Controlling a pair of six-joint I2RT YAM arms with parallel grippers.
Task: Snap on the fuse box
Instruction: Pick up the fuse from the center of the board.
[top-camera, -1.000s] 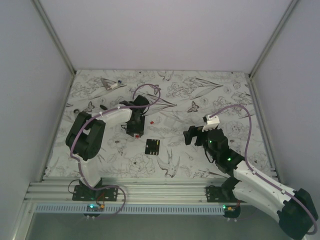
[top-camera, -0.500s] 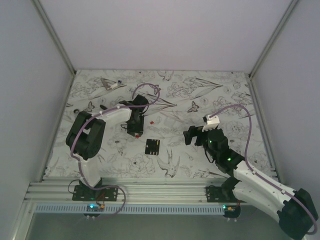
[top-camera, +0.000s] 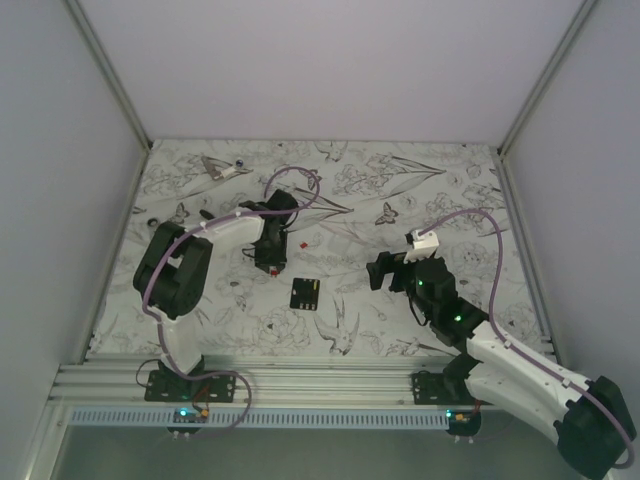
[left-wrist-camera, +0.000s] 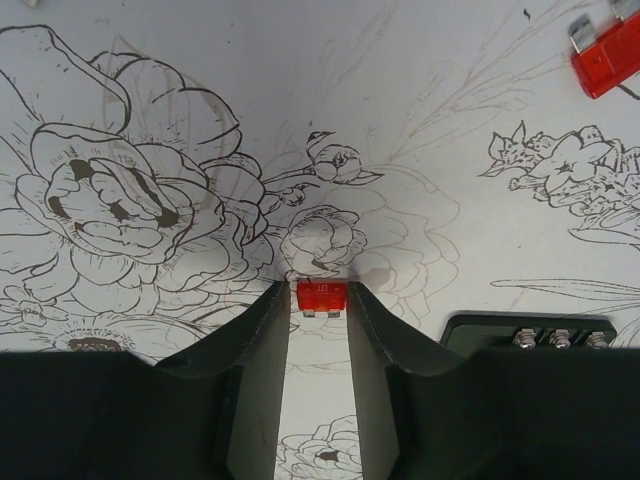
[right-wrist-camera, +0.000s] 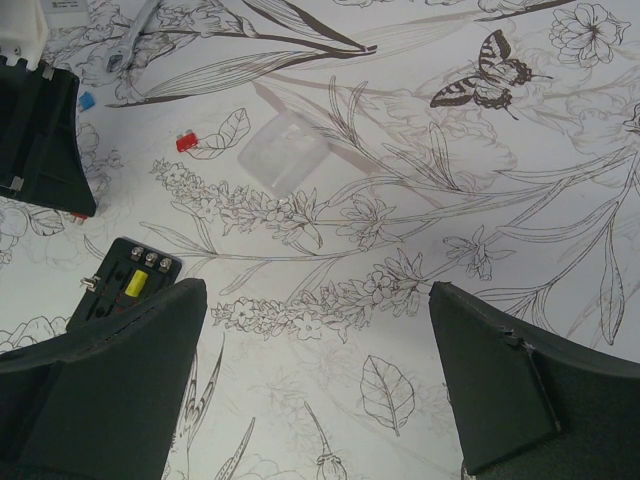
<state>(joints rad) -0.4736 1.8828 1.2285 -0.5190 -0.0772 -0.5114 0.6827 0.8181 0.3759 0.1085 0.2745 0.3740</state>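
Here, in the top view, the fuse box (top-camera: 305, 293) lies flat on the flower-printed tabletop (top-camera: 400, 330) between your two arms. It sits at about 4 o'clock of the left gripper (top-camera: 270, 262) and about 8 o'clock of the right gripper (top-camera: 380, 272), apart from both.

Left wrist view: your left gripper (left-wrist-camera: 319, 290) points down at the tabletop with its jaws narrow. A small red fuse (left-wrist-camera: 322, 296) sits between the fingertips; you cannot tell whether it is pinched or only flanked. A corner of the fuse box shows at 4 o'clock, and a second red fuse (left-wrist-camera: 605, 55) lies well apart at 2 o'clock.

Right wrist view: your right gripper (right-wrist-camera: 315, 380) hovers with its jaws spread wide and nothing between them. The fuse box lies just above the left finger (right-wrist-camera: 100, 380), at 9 o'clock, with a yellow fuse (right-wrist-camera: 135, 283) seated in it. A clear plastic cover (right-wrist-camera: 283, 150) lies at 12 o'clock.
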